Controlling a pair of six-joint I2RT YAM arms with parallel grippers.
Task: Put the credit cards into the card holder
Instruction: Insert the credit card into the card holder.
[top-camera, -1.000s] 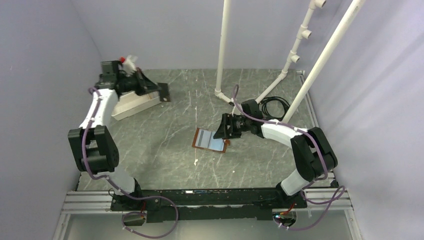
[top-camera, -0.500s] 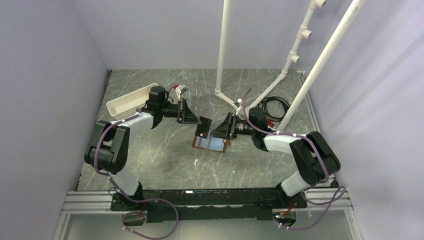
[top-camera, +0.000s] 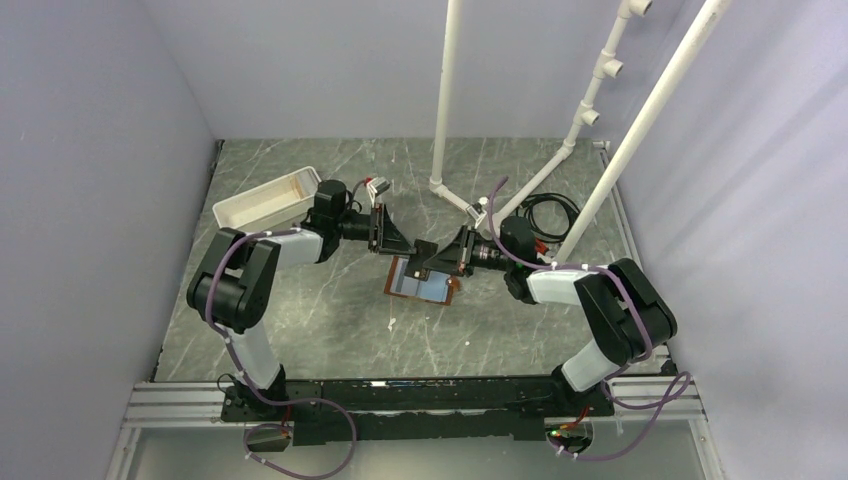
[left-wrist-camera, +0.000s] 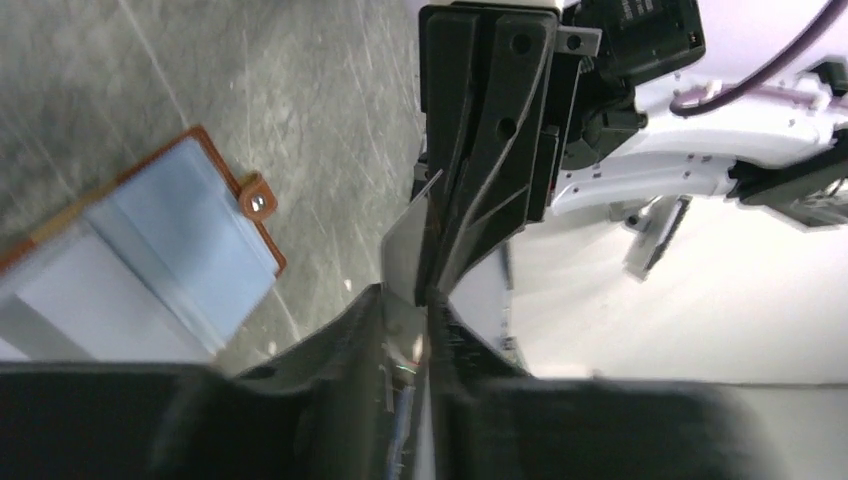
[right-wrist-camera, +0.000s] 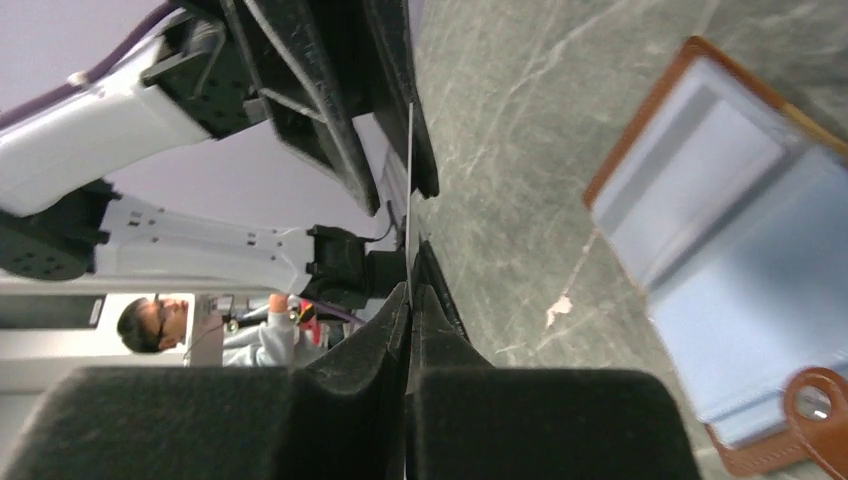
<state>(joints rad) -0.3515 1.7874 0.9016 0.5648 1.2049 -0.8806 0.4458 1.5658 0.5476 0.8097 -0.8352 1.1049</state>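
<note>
Now: card (left-wrist-camera: 405, 250) off table (top-camera: 330, 320), seen edge-on, hanging in air between tips of both grippers, over far edge of holder (top-camera: 425, 287). Holder lies open and flat mid-table: brown rim, pale blue inside, strap tab (left-wrist-camera: 257, 200) at one corner. Right gripper (right-wrist-camera: 410, 290): fingers pressed together on one end of card. Left gripper (left-wrist-camera: 405, 300) opposite, tip to tip with right; card's other end in narrow slot between its fingers, cannot tell whether pinched or loose. White tray (top-camera: 265, 200) far left, well apart. Black cable (top-camera: 545, 210) coiled far right.
</note>
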